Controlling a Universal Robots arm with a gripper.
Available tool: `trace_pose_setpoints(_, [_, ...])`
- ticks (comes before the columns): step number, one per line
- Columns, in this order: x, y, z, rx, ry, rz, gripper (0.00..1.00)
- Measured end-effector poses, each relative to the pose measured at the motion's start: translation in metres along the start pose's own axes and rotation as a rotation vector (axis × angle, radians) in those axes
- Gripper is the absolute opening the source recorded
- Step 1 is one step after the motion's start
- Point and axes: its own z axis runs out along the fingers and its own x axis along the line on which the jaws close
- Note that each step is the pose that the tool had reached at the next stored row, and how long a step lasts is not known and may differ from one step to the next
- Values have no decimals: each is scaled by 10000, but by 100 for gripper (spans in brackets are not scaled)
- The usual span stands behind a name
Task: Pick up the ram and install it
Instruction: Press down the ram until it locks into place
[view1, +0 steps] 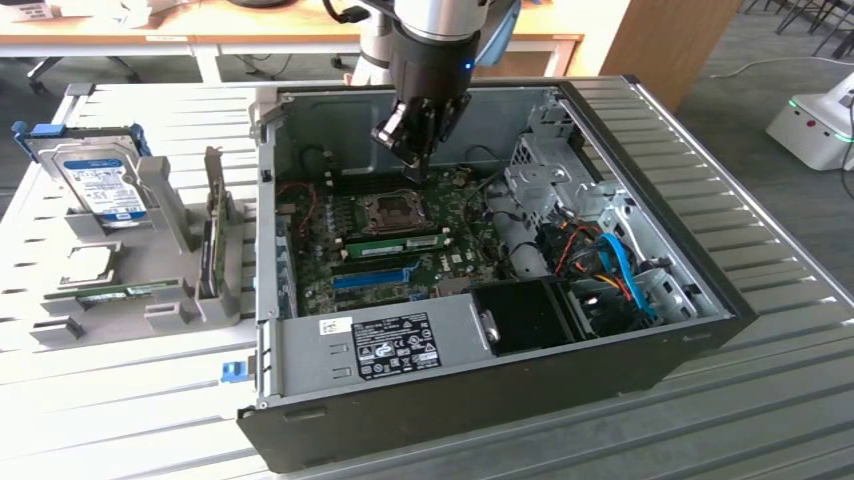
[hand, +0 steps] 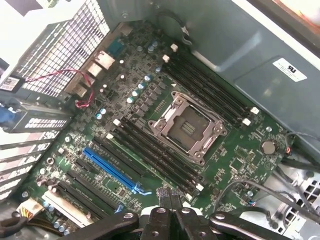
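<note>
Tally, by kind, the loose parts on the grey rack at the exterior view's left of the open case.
Hard drive: 1
Silver chip: 1
Ram stick, standing on edge: 1
Upright board, kind unclear: 1
Total: 4

What looks like the ram (view1: 400, 243) is a long, thin green stick with a paler strip along its face. It stands on edge in the motherboard (view1: 320, 262) inside the open computer case, level and seemingly seated. It lies between the processor socket (view1: 395, 210) and the blue slot (view1: 370, 278), parallel to both.
</note>
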Motion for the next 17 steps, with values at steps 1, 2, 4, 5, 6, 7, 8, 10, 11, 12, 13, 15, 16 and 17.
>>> trace_pose_setpoints(1, [0, 0, 0, 2, -3, 74, 11])
trace_pose_setpoints(2, [0, 0, 1, 5, -6, 149, 11])
trace_pose_setpoints(4, [0, 0, 3, 9, -14, 313, 11])
trace_pose_setpoints(5, [0, 0, 4, 11, -18, 397, 11])
trace_pose_setpoints(6, [0, 0, 5, 13, -20, 477, 11])
trace_pose_setpoints(7, [0, 0, 6, 15, -24, 554, 11])
trace_pose_setpoints(8, [0, 0, 7, 18, -27, 636, 11])
trace_pose_setpoints(10, [0, -1, 9, 23, -34, 817, 11])
trace_pose_setpoints(11, [0, -1, 10, 26, -36, 892, 11])
trace_pose_setpoints(12, [0, -1, 10, 27, -38, 929, 11])
trace_pose_setpoints(13, [0, -1, 10, 27, -38, 932, 11])
trace_pose_setpoints(15, [0, -1, 10, 27, -39, 932, 11])
trace_pose_setpoints(16, [0, -1, 10, 26, -39, 932, 11])
trace_pose_setpoints(17, [0, 0, 10, 26, -39, 933, 11])
